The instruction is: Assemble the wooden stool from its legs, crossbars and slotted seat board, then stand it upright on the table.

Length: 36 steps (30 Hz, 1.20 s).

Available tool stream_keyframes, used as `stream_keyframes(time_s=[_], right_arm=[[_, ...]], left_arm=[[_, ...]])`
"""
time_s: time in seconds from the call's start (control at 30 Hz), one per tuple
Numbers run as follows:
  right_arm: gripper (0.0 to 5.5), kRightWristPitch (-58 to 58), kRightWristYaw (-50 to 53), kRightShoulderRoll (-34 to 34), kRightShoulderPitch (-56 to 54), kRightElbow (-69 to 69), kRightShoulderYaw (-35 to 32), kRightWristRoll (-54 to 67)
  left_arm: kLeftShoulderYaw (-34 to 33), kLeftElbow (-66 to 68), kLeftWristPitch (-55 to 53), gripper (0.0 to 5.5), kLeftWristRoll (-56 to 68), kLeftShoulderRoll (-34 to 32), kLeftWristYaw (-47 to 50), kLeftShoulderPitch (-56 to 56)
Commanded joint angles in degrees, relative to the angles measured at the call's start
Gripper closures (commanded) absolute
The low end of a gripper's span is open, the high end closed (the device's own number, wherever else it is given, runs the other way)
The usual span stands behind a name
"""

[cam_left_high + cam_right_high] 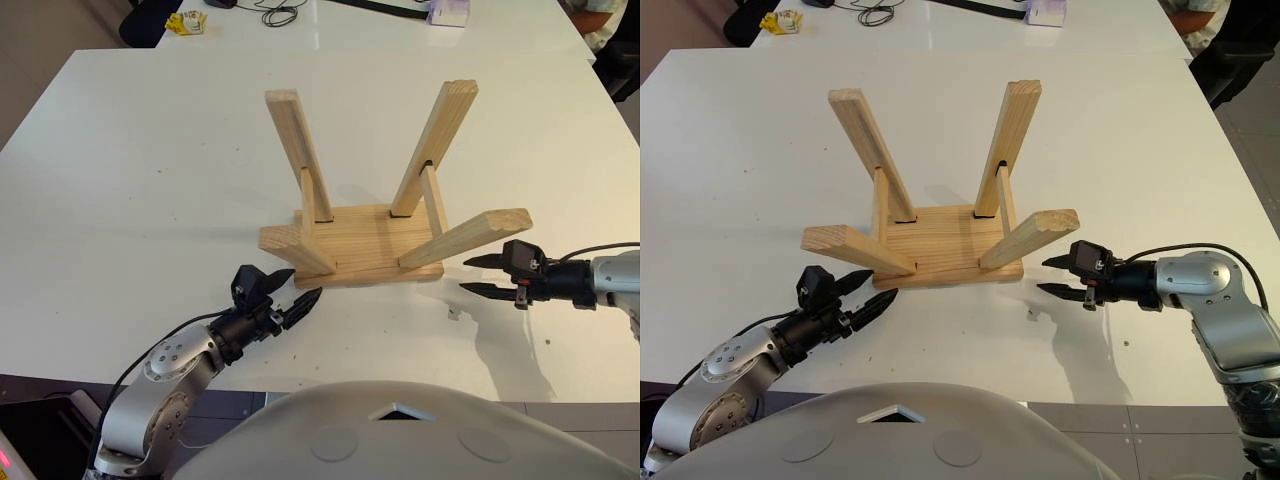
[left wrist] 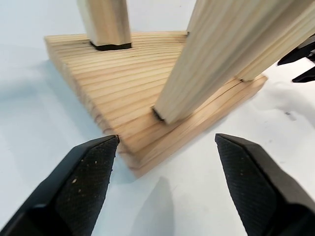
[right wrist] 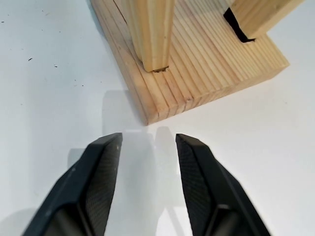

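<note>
Stool sits upturned between left gripper and right gripper, both spread, empty.

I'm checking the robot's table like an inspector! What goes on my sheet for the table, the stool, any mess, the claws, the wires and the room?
Surface: white table, a few dark specks at its near right.
Job's things: stool upside down, seat flat on the table, four legs pointing up; not yet stood upright.
Clutter: nothing seen on this table.
Grippers: left gripper open, empty, by the seat's near left corner; right gripper open, empty, by its near right corner.
Cables: black cable on the back table; a cable along the right arm.
Surroundings: back table with a yellow thing and a small box.
</note>
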<state>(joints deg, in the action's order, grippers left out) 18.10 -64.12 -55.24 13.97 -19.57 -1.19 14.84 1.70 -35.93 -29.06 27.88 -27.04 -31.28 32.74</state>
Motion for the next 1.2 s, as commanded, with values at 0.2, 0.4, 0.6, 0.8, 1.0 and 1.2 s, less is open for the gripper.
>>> stream_keyframes(time_s=[0.2,0.4,0.6,0.8,1.0,1.2], right_arm=[[3.49,-0.94,3.75,2.72,-0.47,-0.94,3.67,-2.80],[3.49,-1.42,5.53,4.46,-1.69,-0.54,6.29,-4.65],[3.49,-1.38,6.74,5.37,-2.36,0.13,6.58,-5.20],[3.49,-1.77,9.15,7.54,-4.34,2.45,7.56,-6.75],[3.49,-2.16,10.40,8.85,-4.78,3.30,8.70,-7.46],[3.49,-2.32,10.82,9.69,-4.47,3.12,9.78,-7.81]], left_arm=[[1.74,2.90,2.83,1.85,-4.17,-0.76,-0.19,-1.33],[3.84,6.18,5.91,1.85,-6.47,0.53,-0.23,-1.66],[3.81,9.59,7.73,1.85,-6.86,1.28,-0.36,-3.17],[3.78,11.67,9.19,1.85,-7.16,1.16,-0.87,-3.62],[3.84,12.54,9.26,1.85,-7.17,1.18,-1.41,-4.80],[4.25,13.92,9.05,1.85,-7.04,1.70,-1.68,-5.76]])
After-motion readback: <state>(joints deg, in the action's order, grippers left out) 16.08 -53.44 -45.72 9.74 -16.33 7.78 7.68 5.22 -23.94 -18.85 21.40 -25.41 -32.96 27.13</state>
